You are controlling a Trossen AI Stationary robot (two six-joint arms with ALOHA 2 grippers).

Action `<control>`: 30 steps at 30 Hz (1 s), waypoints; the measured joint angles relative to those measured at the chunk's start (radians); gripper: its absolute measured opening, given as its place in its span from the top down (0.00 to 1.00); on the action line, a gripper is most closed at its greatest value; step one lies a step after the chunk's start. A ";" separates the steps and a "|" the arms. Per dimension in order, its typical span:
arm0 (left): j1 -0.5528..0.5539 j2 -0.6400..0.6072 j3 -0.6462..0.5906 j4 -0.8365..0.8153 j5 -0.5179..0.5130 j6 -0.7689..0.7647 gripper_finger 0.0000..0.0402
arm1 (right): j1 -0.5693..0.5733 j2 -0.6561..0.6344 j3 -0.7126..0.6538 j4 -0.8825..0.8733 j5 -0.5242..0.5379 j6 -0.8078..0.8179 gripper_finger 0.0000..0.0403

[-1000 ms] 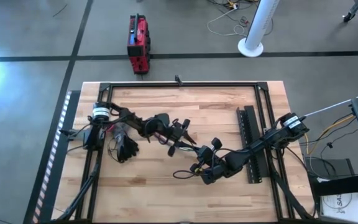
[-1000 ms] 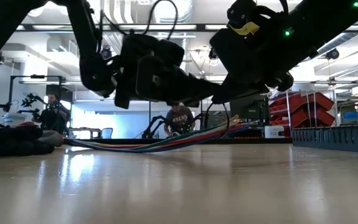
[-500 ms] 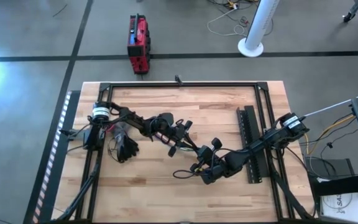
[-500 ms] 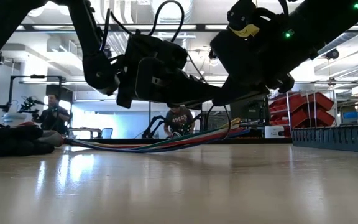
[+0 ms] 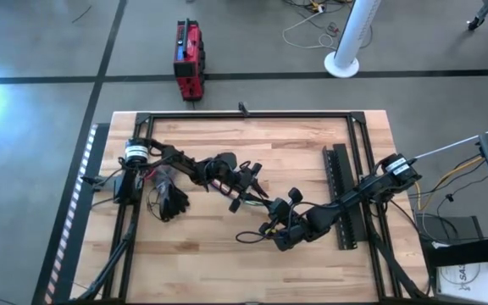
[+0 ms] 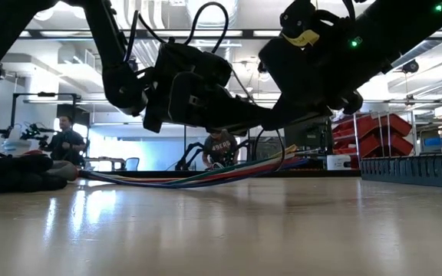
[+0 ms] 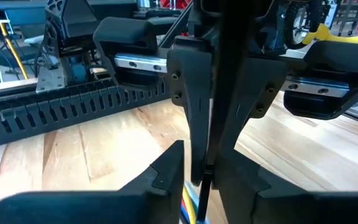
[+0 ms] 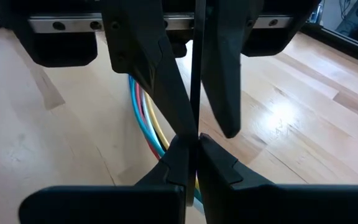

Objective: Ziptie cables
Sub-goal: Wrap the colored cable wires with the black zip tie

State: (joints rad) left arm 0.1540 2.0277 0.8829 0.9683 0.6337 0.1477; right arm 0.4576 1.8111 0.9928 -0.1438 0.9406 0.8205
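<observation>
While the cables (image 6: 206, 178) lie curved on the table (image 5: 202, 263), both grippers, left (image 5: 257, 193) and right (image 5: 271, 227), pinch the ziptie (image 8: 195, 74) between nearly closed fingers.

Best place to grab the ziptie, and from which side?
Probably pinch the ziptie on its two flat faces, on the free length beyond the right end effector, which is shut on it. Come in square to those faces: the strip is thin and straight there.
</observation>
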 joint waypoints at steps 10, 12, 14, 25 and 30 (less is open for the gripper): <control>0.008 -0.004 -0.001 -0.034 -0.007 0.000 0.79 | -0.001 0.000 0.000 -0.003 -0.005 0.000 0.99; 0.008 -0.006 -0.001 -0.035 -0.007 0.002 0.82 | -0.001 0.000 0.000 -0.004 -0.005 -0.001 0.99; 0.008 -0.009 -0.002 -0.037 -0.006 0.005 0.85 | -0.001 0.000 0.000 -0.004 0.001 -0.001 0.99; 0.011 -0.158 -0.040 -0.230 -0.009 0.085 0.99 | 0.000 -0.001 0.003 0.006 0.008 -0.002 0.99; 0.012 -0.301 -0.133 -0.245 -0.056 0.130 1.00 | 0.001 -0.003 0.005 0.006 0.010 -0.002 0.99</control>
State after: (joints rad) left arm 0.1658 1.7266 0.7499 0.7236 0.5772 0.2774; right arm 0.4583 1.8076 0.9974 -0.1376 0.9504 0.8187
